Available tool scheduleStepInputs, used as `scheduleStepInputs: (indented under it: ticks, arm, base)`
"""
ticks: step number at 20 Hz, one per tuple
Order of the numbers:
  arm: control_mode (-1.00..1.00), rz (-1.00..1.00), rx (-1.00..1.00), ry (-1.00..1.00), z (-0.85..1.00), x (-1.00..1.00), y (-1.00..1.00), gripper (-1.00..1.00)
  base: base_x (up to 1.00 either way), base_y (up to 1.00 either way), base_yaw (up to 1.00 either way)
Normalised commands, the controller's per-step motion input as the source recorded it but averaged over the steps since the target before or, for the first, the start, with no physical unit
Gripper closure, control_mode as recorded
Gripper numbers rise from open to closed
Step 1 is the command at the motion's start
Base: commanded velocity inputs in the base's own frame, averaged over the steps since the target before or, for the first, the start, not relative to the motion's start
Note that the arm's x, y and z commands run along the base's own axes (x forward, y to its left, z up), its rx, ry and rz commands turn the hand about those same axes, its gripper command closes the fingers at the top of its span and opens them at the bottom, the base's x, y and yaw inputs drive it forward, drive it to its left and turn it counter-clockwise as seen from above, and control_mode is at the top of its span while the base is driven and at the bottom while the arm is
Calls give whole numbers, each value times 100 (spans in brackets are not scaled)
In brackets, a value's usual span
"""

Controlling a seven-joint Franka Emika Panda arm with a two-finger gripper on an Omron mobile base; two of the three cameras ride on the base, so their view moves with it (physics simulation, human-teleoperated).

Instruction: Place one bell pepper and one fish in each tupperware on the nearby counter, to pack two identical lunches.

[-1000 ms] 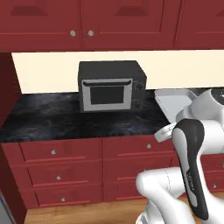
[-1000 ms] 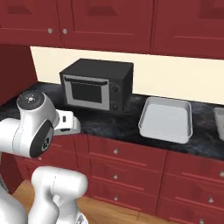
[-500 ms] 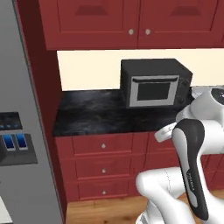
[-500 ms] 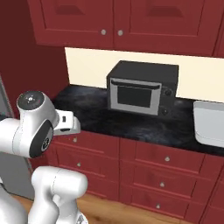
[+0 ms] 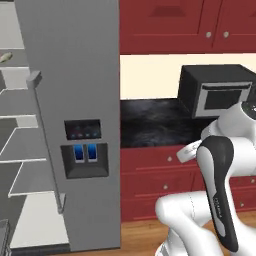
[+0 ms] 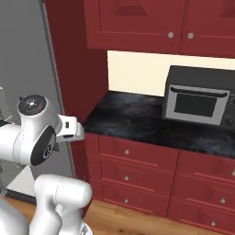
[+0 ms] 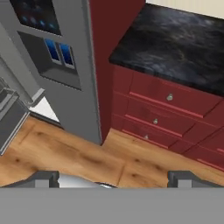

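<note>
A rendered kitchen with dark-red cabinets, a cream back wall and a wooden floor; the black marbled tabletop runs above red drawers with small round silver knobs, and in the hand view it lies ahead of the end effector and up toward the far right corner; the drawer fronts sit between the end effector and that stone edge, while the bare floorboards lie straight below it.

The end effector is spread wide, its two dark fingertips standing far apart at the bottom of the hand view with nothing between them; it holds nothing and touches nothing.

A tall grey refrigerator with a dispenser panel stands to the left of the end effector, hard against the tabletop's end; its door appears swung open in the left base view, showing pale shelves inside; something small and pale rests on a high shelf at the left edge, too small to identify.

A black toaster oven sits on the tabletop against the wall, well apart from the end effector and off to its right; the stretch of stone between the oven and the refrigerator is bare.
</note>
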Motion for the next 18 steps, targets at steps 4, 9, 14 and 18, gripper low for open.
scheduleStepInputs:
  ticks: [4, 9, 14, 18]
  arm:
    - [100, 0, 0, 0, 0, 0, 0, -100]
    - [100, 0, 0, 0, 0, 0, 0, -100]
    - [100, 0, 0, 0, 0, 0, 0, -100]
    - [100, 0, 0, 0, 0, 0, 0, -100]
  base:
    - [-3, 100, 0]
    - [-1, 100, 0]
    - [0, 100, 0]
    - [13, 35, 18]
